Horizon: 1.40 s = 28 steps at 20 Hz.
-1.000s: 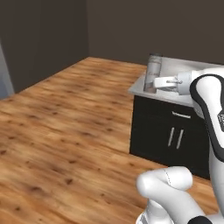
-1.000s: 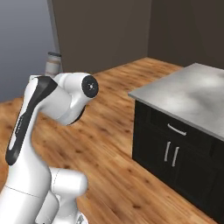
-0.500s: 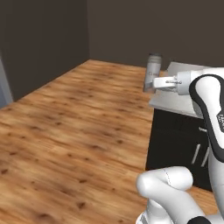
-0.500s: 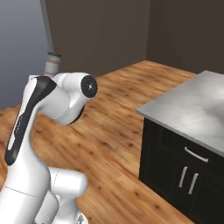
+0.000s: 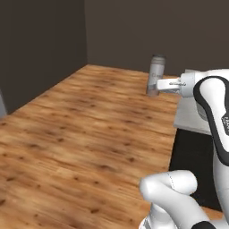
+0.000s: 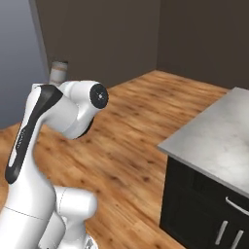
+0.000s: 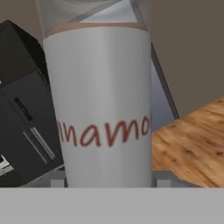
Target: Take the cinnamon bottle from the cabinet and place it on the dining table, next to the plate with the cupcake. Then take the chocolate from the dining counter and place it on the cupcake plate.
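Observation:
The cinnamon bottle hangs upright in the air above the wooden floor, with my gripper shut on its lower part from the right. Its grey cap and upper part peek out behind my arm in the right base view. Close up in the hand view, the bottle shows a pale label with red lettering under a tan-brown band, and a fingertip stands on either side of its base. The cabinet, dining table, plate, cupcake and chocolate are out of view.
A dark drawer unit with a grey top and silver handles stands at the right; its top also lies just behind my arm. Wooden floor stretches left and ahead to dark walls.
The whole scene has shifted with the base: the drawer unit has slid to the right in both base views. The bottle stays in my gripper, held the same way.

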Available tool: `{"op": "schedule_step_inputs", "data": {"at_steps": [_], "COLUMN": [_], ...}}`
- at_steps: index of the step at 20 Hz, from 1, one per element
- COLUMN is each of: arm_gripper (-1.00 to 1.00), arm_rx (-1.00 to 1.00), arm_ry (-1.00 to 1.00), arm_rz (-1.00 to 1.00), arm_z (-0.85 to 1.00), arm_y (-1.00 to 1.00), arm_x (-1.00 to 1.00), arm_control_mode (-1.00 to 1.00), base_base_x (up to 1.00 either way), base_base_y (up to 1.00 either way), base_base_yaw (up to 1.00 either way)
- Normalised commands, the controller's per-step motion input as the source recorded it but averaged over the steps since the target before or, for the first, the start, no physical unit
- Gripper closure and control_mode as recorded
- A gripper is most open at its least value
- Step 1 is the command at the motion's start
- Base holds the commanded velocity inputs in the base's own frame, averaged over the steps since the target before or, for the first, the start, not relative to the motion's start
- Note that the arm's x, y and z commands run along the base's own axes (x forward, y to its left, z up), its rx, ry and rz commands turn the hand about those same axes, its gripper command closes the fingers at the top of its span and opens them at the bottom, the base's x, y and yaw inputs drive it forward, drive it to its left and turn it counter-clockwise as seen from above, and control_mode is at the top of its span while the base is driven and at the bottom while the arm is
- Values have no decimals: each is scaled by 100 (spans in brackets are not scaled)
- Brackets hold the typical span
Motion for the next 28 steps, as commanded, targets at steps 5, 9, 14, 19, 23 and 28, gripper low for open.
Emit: {"op": "schedule_step_inputs", "data": {"at_steps": [5, 9, 14, 19, 23, 28], "arm_gripper": [100, 100, 100, 100, 100, 100], "arm_rx": [0, 0, 0, 0, 0, 0], "arm_ry": [0, 0, 0, 0, 0, 0], "arm_rz": [0, 0, 0, 0, 0, 0], "arm_z": [0, 0, 0, 0, 0, 0], "arm_y": [0, 0, 0, 0, 0, 0], "arm_x": [0, 0, 0, 0, 0, 0], "arm_control_mode": [100, 100, 100, 100, 100, 100], "base_base_x": [88, 87, 83, 79, 78, 78], "base_base_y": [33, 34, 35, 37, 37, 37], "base_base_yaw": [-17, -20, -26, -31, -32, -32]}}
